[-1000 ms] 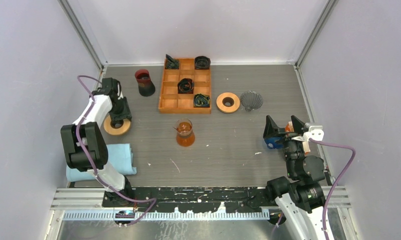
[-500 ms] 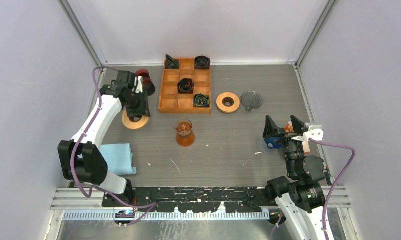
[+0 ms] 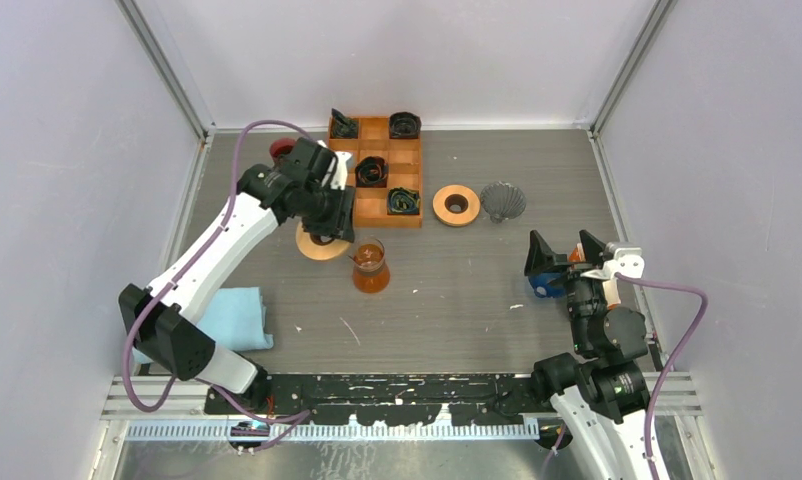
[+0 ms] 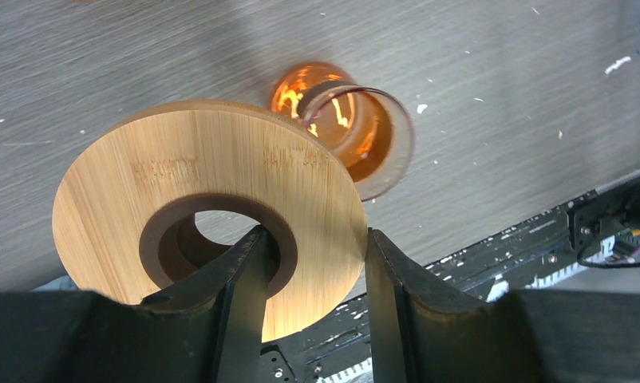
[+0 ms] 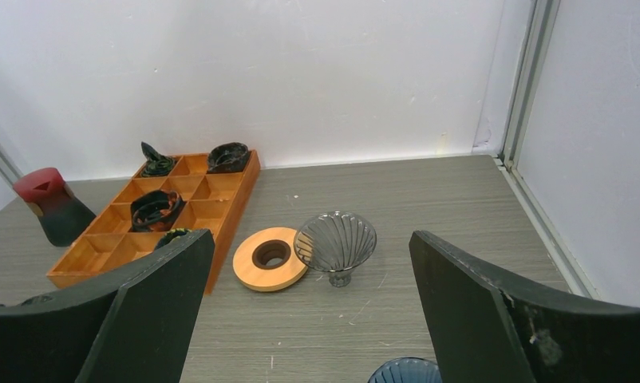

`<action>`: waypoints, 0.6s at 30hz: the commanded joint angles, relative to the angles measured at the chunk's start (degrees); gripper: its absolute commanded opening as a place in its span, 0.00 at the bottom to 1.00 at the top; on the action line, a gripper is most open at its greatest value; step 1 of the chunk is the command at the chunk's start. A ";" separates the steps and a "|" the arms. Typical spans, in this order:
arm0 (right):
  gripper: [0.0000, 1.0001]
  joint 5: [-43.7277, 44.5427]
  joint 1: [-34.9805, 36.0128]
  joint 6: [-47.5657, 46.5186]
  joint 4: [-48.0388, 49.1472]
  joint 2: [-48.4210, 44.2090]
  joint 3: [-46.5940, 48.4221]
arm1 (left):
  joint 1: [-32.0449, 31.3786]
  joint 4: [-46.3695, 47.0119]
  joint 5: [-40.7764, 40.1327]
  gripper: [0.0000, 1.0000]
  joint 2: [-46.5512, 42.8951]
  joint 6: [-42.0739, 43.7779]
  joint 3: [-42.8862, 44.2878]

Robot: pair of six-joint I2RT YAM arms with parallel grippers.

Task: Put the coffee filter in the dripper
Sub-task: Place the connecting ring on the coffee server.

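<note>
Left wrist shows left jaws clamped on wooden ring (image 4: 213, 159) beside glass flask (image 4: 357, 128); right jaws apart.

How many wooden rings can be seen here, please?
2. One wooden ring is held in the left gripper, beside the amber flask. The other lies on the table between the wooden tray and the glass dripper. None seems hidden.

**Grey wood-grain table (image 3: 457, 300)**

An amber carafe (image 3: 370, 268) stands just right of my left gripper (image 3: 329, 230), a compartment tray (image 3: 387, 220) just beyond it. A blue cloth (image 3: 239, 315) lies well behind. Ahead-left of my right gripper (image 3: 565, 248) sit a bamboo ring (image 3: 443, 205) and glass dripper (image 3: 503, 200).
</note>
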 commanded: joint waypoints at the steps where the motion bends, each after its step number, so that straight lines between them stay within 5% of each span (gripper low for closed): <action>1: 1.00 -0.43 0.34 0.19 1.70 0.79 0.79 | -5.13 -0.73 0.01 0.27 1.28 -1.03 4.57; 18: 1.00 -0.32 0.39 0.17 1.65 0.98 0.79 | -14.36 -2.29 -5.12 0.27 11.01 -0.54 10.02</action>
